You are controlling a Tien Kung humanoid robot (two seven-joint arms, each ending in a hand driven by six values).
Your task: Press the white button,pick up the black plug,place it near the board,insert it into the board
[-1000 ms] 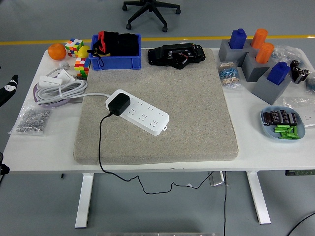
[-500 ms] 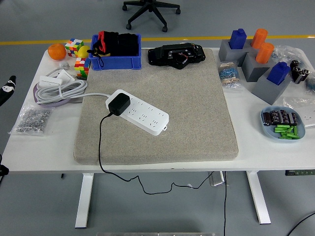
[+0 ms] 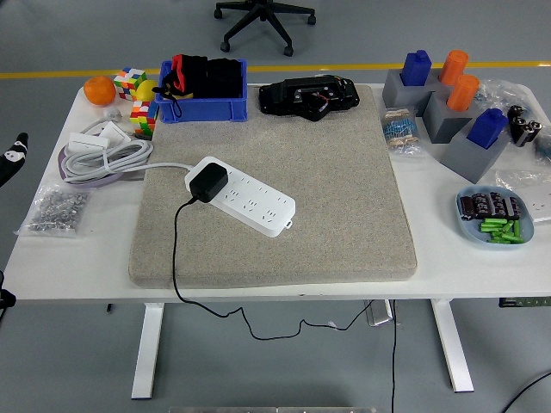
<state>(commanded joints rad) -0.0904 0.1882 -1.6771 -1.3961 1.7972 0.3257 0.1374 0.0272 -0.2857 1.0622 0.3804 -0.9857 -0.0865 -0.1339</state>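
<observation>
**Plug seated in the strip, hand off at the edge**

The black plug (image 3: pixel 207 182) sat in the left end of the white power strip (image 3: pixel 244 197), on the mat. Likely light and rigid; best pinched by its sides. The left robot hand (image 3: pixel 10 157) lay far left of the strip, touching nothing; its opening couldn't be told.

The plug (image 3: pixel 207 182) sits in the board's (image 3: pixel 244 196) left end.

No lettering, brand, number or sign is readable anywhere. The white power strip (image 3: pixel 243 195), the black plug (image 3: pixel 207 182) seated in it and the blue bin (image 3: pixel 203 103) show no legible print at this distance.
</observation>
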